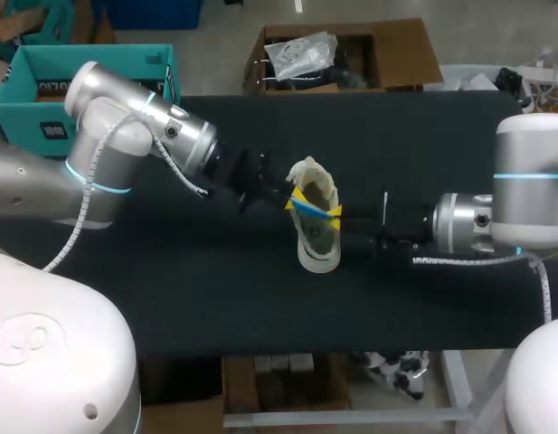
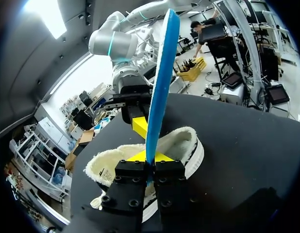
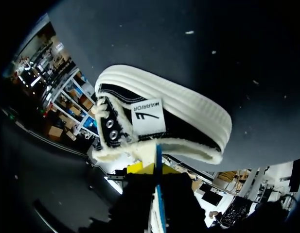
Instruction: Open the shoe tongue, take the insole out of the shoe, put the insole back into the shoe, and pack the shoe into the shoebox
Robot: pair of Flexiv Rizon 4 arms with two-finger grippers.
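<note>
At mid desk (image 1: 215, 289), left pincer (image 2: 150, 160) clenched on blue insole (image 2: 162, 82) standing edge-on, right pincer (image 3: 157, 167) clamped on it too, one side hidden behind insole, shoe (image 3: 164, 116) just beneath both, inside mostly blocked.

The left arm (image 1: 125, 136) is a chain of fat silver-grey cylinders with rounded caps. A thin ring of light blue shows at its joints, and a small dark round fitting sits on the wrist segment. A pale ribbed cable (image 1: 84, 194) loops along its outside. The right arm (image 1: 523, 181) is the same silver with a light-blue band, and its own pale cable (image 1: 477, 260) trails beneath. Glossy white shells (image 1: 52, 353) bulk at both near corners of the bench, the left one with a faint embossed mark. Both wrists end in black. The left hand (image 2: 150, 156) has two black finger blocks studded with socket screws and bright yellow tips. The right hand (image 1: 333, 217) has a boxy black body.
</note>
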